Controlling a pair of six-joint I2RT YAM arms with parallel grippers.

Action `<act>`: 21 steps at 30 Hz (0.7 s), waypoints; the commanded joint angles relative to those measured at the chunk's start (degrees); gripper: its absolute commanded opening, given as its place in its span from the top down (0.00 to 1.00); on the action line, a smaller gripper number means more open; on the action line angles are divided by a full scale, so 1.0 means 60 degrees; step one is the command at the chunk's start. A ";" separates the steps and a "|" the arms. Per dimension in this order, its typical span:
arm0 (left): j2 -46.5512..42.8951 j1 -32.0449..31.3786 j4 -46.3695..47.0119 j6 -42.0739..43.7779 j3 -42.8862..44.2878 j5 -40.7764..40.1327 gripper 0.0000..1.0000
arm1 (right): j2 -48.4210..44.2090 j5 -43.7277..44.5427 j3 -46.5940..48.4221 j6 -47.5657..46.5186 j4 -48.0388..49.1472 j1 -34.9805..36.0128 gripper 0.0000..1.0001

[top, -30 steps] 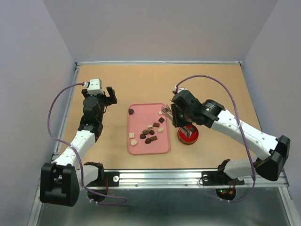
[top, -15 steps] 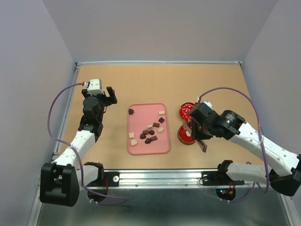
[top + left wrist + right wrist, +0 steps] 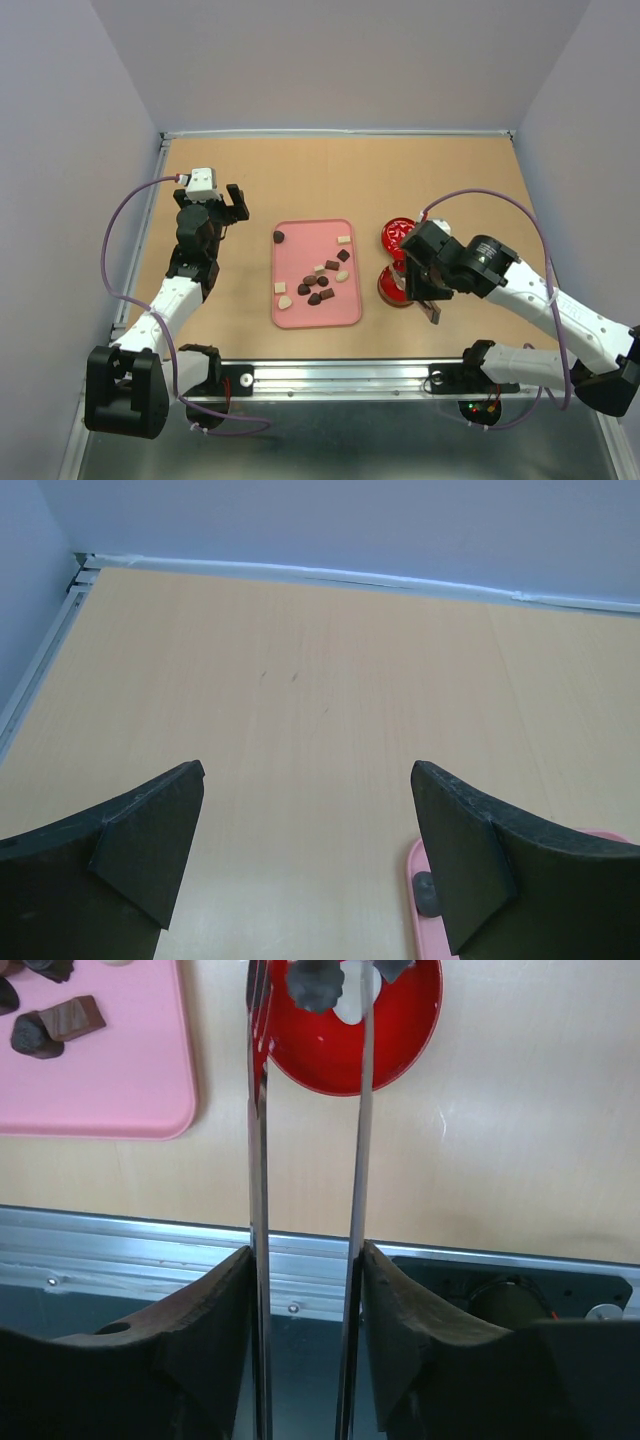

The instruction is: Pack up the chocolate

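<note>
Several small chocolates (image 3: 318, 283), dark brown and cream-white, lie on the pink tray (image 3: 310, 240). The open red tin (image 3: 390, 290) stands right of the tray, with its lid (image 3: 396, 235) behind it. My right gripper (image 3: 422, 285) holds metal tongs (image 3: 258, 1110). The tong tips are open over a dark chocolate (image 3: 315, 985) in the tin (image 3: 400, 1030). A cream-white piece (image 3: 350, 1008) lies inside the tin. My left gripper (image 3: 232, 203) is open and empty left of the tray. Its view shows one dark chocolate (image 3: 425, 892) on the tray corner (image 3: 412, 858).
The metal rail (image 3: 150, 1250) at the table's near edge lies just under my right gripper. More chocolates (image 3: 55, 1025) sit around the middle of the tray. Walls close the table at the back and sides.
My right arm has swung from the tray's right edge back toward the near edge. The tongs now reach over the red tin, and the lid is uncovered. The left arm has not moved.
</note>
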 commanded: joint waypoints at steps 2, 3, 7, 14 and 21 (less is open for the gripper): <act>-0.0150 0.0056 0.0411 -0.0012 0.0019 -0.0080 0.04 | 0.0038 0.0140 -0.0094 0.0063 0.0291 0.0086 0.47; -0.0150 0.0056 0.0426 -0.0012 0.0019 -0.0080 0.04 | 0.0067 0.0140 -0.0079 0.0048 0.0305 0.0086 0.47; -0.0164 0.0056 0.0411 -0.0027 0.0019 -0.0080 0.04 | 0.0097 0.0227 -0.0006 -0.0040 0.0378 0.0086 0.48; -0.0106 0.0056 0.0426 -0.0027 0.0048 -0.0080 0.04 | 0.0388 0.0681 0.0609 -0.0434 0.0816 0.0071 0.54; -0.0091 0.0056 0.0426 -0.0042 0.0048 -0.0051 0.04 | 0.1660 0.0448 0.1400 -0.1752 0.2559 0.0071 0.55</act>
